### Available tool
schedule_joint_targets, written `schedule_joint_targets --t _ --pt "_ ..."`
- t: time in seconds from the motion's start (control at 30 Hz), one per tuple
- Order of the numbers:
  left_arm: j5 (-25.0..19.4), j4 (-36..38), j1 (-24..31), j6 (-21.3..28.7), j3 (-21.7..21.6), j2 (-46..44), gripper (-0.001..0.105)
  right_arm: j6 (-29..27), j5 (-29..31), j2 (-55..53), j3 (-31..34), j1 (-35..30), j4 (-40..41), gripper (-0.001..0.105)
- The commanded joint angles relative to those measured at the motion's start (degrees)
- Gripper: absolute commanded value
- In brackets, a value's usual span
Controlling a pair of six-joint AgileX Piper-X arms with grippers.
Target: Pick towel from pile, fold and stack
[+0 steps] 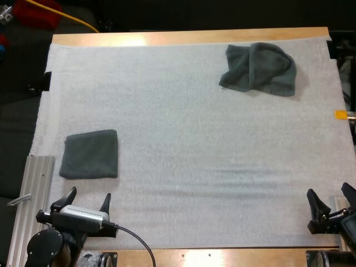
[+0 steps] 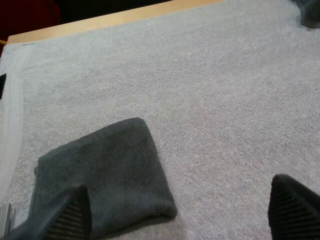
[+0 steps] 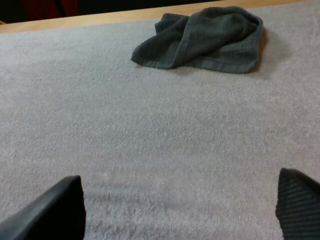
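Wood tbl [image 1: 189,38] w/ white mat [image 1: 194,139]

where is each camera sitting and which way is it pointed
High view: behind both arms, looking forward and down over the white mat; left gripper and right gripper show at the near edge, both open.
Left wrist view: on the left arm, facing forward over the folded towel; own fingers apart.
Right wrist view: on the right arm, facing the far crumpled towel across the mat; own fingers apart.
Shared: high view also holds both towels.
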Motion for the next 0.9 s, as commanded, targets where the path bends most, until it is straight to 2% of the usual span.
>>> schedule_joint_targets --t 0.0,0.37,0.43,0.53,0.7,0.87 --pt "0.0 -0.8 0.1 -0.4 -0.1 -7.8 0.07 -0.4 -0.1 -2.1 -0.2 -0.1 -0.5 0.076" --pt "0.1 -1.1 0.1 -0.4 -0.1 -7.8 0.07 -0.4 -0.1 -2.1 -0.2 -0.1 -0.9 0.076" --pt "1.5 -1.3 0.1 -0.4 -0.1 -7.8 0.07 0.3 -0.1 -2.1 -0.2 -0.1 -2.2 0.076" --pt "4.8 -3.2 0.1 -0.4 -0.1 -7.8 0.07 4.5 -0.1 -2.1 -0.2 -0.1 -6.8 0.076" --pt "9.0 -6.6 -0.8 -1.0 -0.1 -6.5 0.07 4.7 -0.1 -1.9 -0.9 -0.1 -10.0 0.076" --pt "10.3 -10.1 -4.2 -1.0 -0.3 -3.6 0.07 4.7 -2.3 -0.4 -1.9 -0.1 -11.2 0.076"
